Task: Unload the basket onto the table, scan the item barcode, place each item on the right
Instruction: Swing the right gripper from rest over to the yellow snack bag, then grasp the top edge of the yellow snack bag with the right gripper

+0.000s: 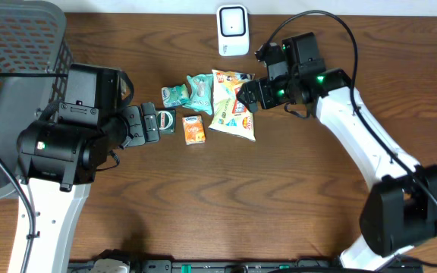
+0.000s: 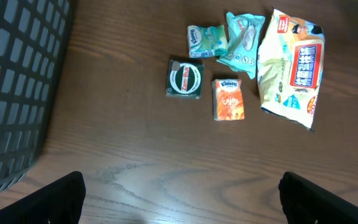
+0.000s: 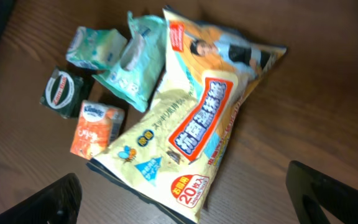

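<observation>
The brown surface (image 1: pixel 203 205) carried a grey mesh basket (image 1: pixel 14 45) at the upper left of the overhead frame. The biggest item was the yellow packet (image 1: pixel 232 106), lying flat at upper centre with its printed face up. Its long axis ran top to bottom, with the lower end leaning right. Just above it stood the white scanner (image 1: pixel 233 30). A teal wipes pack (image 1: pixel 200 92), an orange tissue pack (image 1: pixel 193 129) and a dark round-labelled box (image 2: pixel 185 79) clustered to the packet's left.

The right pincer (image 1: pixel 249 97) hung wide at the packet's right edge, holding nothing. The left pincer (image 1: pixel 152 123) was just as wide, beside the dark box. I saw no barcode, so it was probably underneath. A good pick would pinch the packet's edge across its short side, leaving the back free to turn toward the scanner.
</observation>
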Action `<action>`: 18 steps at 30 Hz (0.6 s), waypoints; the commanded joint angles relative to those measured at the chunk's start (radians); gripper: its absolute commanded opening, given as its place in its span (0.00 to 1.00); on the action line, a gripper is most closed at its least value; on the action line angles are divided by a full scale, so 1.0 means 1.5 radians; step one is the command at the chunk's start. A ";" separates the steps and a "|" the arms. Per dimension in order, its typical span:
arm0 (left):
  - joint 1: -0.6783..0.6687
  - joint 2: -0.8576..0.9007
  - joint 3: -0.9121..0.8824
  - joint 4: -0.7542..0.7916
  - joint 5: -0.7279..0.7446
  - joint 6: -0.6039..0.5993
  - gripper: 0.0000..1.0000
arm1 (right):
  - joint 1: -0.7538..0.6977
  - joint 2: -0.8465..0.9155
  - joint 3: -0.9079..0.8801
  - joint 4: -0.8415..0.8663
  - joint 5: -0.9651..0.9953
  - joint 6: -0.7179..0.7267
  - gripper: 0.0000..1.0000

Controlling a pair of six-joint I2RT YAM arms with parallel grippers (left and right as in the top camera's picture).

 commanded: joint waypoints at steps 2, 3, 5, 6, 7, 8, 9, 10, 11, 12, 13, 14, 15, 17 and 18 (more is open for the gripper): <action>-0.001 -0.001 0.007 0.000 -0.006 0.001 0.98 | -0.036 0.034 0.031 -0.007 -0.092 0.026 0.99; -0.001 -0.001 0.007 0.000 -0.006 0.001 0.98 | -0.044 0.039 0.037 -0.008 -0.100 0.029 0.99; -0.001 -0.001 0.007 0.000 -0.006 0.001 0.98 | -0.058 0.052 0.049 -0.008 -0.105 0.044 0.99; -0.001 -0.001 0.007 0.000 -0.006 0.001 0.98 | -0.065 0.062 0.058 -0.008 -0.115 0.049 0.99; -0.001 -0.001 0.007 0.000 -0.006 0.001 0.98 | -0.070 0.070 0.065 -0.008 -0.130 0.049 0.99; -0.001 -0.001 0.007 0.000 -0.006 0.001 0.98 | -0.075 0.081 0.075 -0.008 -0.149 0.049 0.99; -0.001 -0.001 0.007 0.000 -0.006 0.001 0.98 | -0.079 0.092 0.083 -0.008 -0.164 0.049 0.99; -0.001 -0.001 0.007 0.000 -0.006 0.001 0.98 | -0.080 0.104 0.090 -0.008 -0.173 0.049 0.99; -0.001 -0.001 0.007 0.000 -0.006 0.001 0.98 | -0.081 0.117 0.096 -0.008 -0.174 0.050 0.99; -0.001 -0.001 0.007 0.000 -0.006 0.001 0.98 | -0.081 0.131 0.099 -0.005 -0.174 0.050 0.99; -0.001 -0.001 0.007 0.000 -0.006 0.001 0.98 | -0.080 0.145 0.100 0.000 -0.174 0.050 0.98; -0.001 -0.001 0.007 0.000 -0.006 0.001 0.98 | -0.078 0.158 0.100 0.004 -0.174 0.054 0.97; -0.001 -0.001 0.007 0.000 -0.006 0.001 0.98 | -0.076 0.173 0.100 0.006 -0.175 0.061 0.92; -0.001 -0.001 0.007 0.000 -0.006 0.001 0.98 | -0.074 0.201 0.100 0.006 -0.176 0.067 0.89; -0.001 -0.001 0.007 0.000 -0.006 0.001 0.98 | -0.074 0.213 0.100 0.007 -0.179 0.072 0.88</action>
